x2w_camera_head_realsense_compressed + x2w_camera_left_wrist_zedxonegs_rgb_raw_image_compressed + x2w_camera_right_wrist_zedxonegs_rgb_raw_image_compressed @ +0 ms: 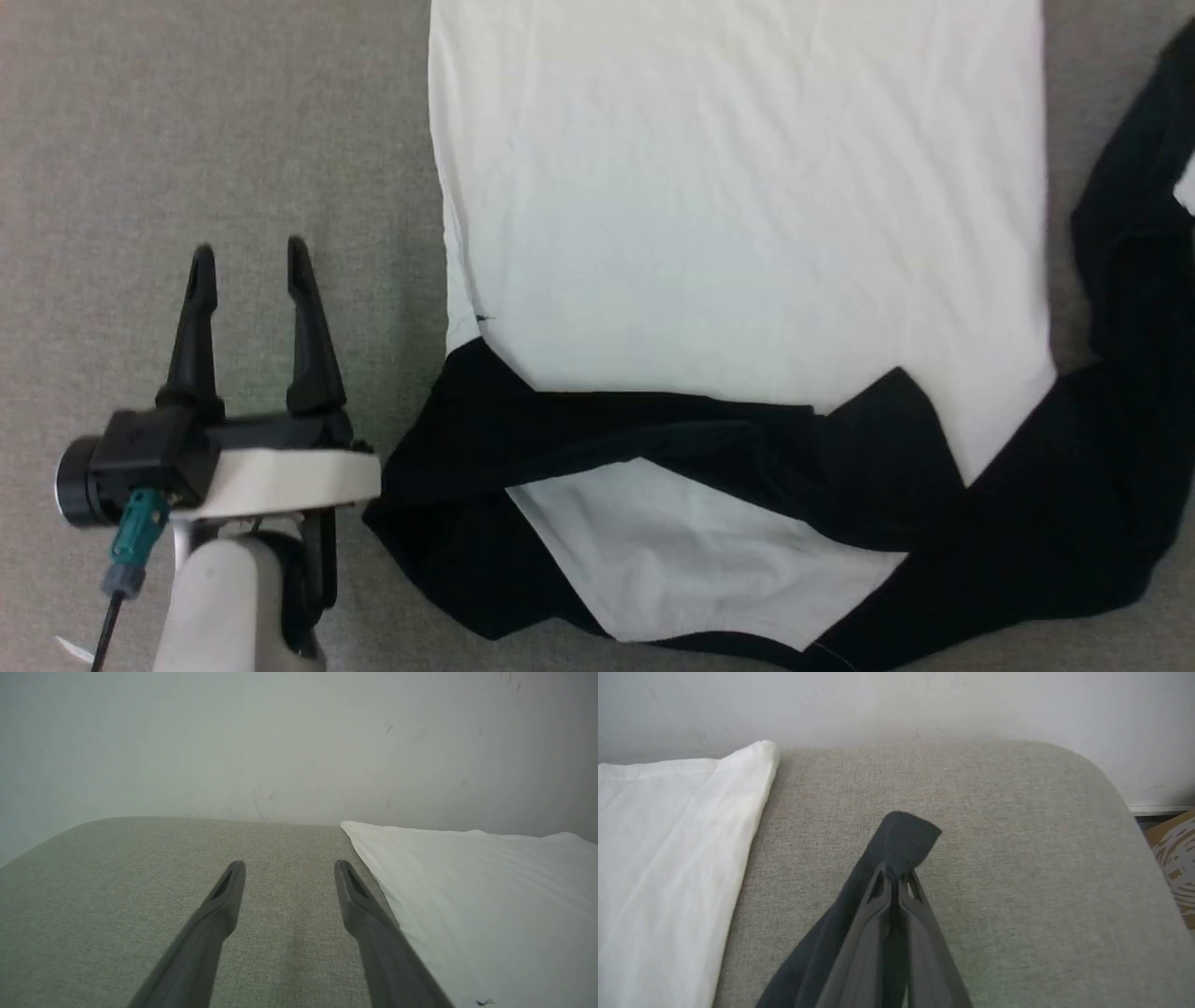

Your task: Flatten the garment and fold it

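Two dark-fingered claws: the left claw [250, 254] stands released, the soft white shirt with black raglan sleeves [738, 205] spread just to its right; the right claw [895, 873] pinches a black sleeve end [903, 835].

Left gripper [288, 877] fingers spread wide above grey fabric surface [117, 896]; garment [490, 905] white body just beside right finger.

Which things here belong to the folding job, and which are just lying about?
Job: garment; its black sleeve, pinched in the shut right gripper; open left gripper, holding nothing.
Lying about: grey padded surface underneath; brown printed cardboard past its edge.
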